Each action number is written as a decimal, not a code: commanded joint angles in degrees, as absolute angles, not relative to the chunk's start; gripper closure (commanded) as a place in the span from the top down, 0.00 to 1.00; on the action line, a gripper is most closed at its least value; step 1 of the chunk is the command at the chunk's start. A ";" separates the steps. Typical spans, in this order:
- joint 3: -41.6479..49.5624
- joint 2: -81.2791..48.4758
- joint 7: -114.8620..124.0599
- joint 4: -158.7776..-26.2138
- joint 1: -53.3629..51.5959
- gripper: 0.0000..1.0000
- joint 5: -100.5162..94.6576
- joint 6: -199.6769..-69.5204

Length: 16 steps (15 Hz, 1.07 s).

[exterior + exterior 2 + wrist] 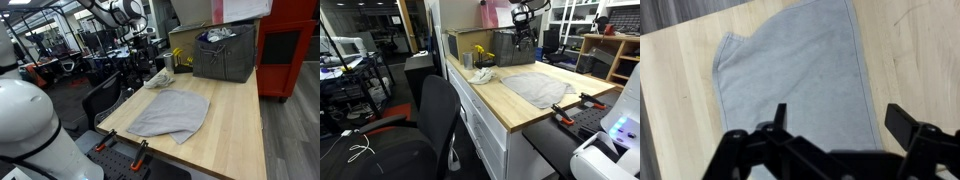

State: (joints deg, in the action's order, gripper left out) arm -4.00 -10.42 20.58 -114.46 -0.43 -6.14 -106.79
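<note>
We note a gray towel (pixel 800 70) spread flat on the light wooden surface (pixel 680 90). The gripper (pixel 835 115) hangs above it, pointing down, fingers (pixel 902 122) wide apart, grasping nothing.

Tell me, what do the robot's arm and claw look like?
The arm is smooth, white and rounded, like fat tubes joined together with dark seams. The gripper at its end is black, with two chunky fingers on jointed bars. No markings are clear enough to read.
</note>
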 commanded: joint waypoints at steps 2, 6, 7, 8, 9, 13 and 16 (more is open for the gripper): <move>-2.70 -12.73 19.70 -112.45 -2.55 1.00 -5.87 -106.71; -2.93 -12.62 19.15 -111.11 -3.43 1.00 -5.92 -106.48; -2.91 -12.62 19.13 -111.06 -3.42 1.00 -5.92 -106.47; -2.88 -14.58 19.51 -109.26 -3.56 1.00 -5.75 -105.88; -2.88 -16.02 19.52 -108.25 -3.62 1.00 -5.36 -106.05; -2.43 -23.21 22.19 -102.43 -4.02 1.00 -2.23 -107.92; -1.55 -29.98 23.10 -96.30 -4.24 1.00 0.28 -107.20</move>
